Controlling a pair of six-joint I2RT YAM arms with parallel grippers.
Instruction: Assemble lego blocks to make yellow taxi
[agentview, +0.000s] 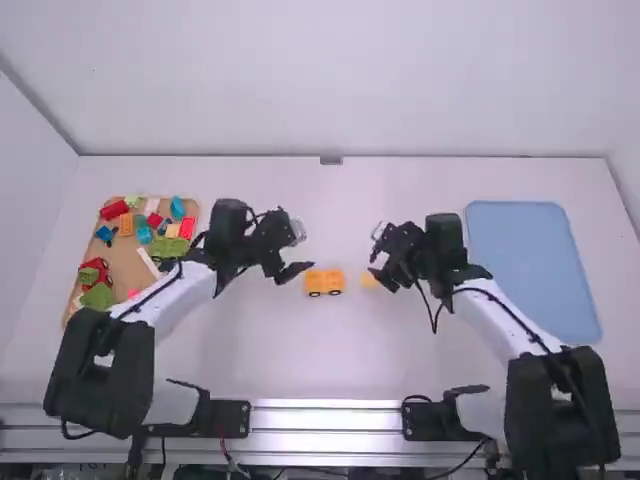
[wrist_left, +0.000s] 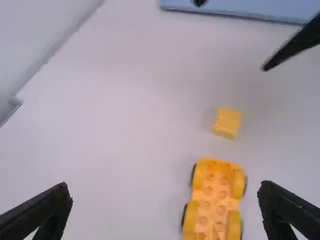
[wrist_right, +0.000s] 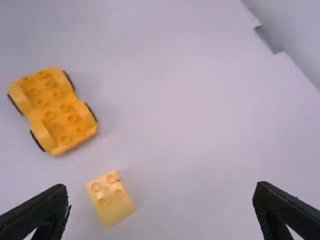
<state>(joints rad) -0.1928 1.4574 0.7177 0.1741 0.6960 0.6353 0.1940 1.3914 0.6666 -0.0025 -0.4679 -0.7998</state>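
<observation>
While the left gripper (agentview: 302, 252) hangs with its fingers spread wide, the yellow wheeled base (agentview: 325, 283) sits studs up on the white surface (agentview: 335, 360), near that gripper's fingertips. A small yellow block (agentview: 369, 281) lies a little apart from the base, on the side toward the right gripper (agentview: 376, 256). That one's fingers are spread wide too and, as far as the high view lets me judge, near the block.
</observation>
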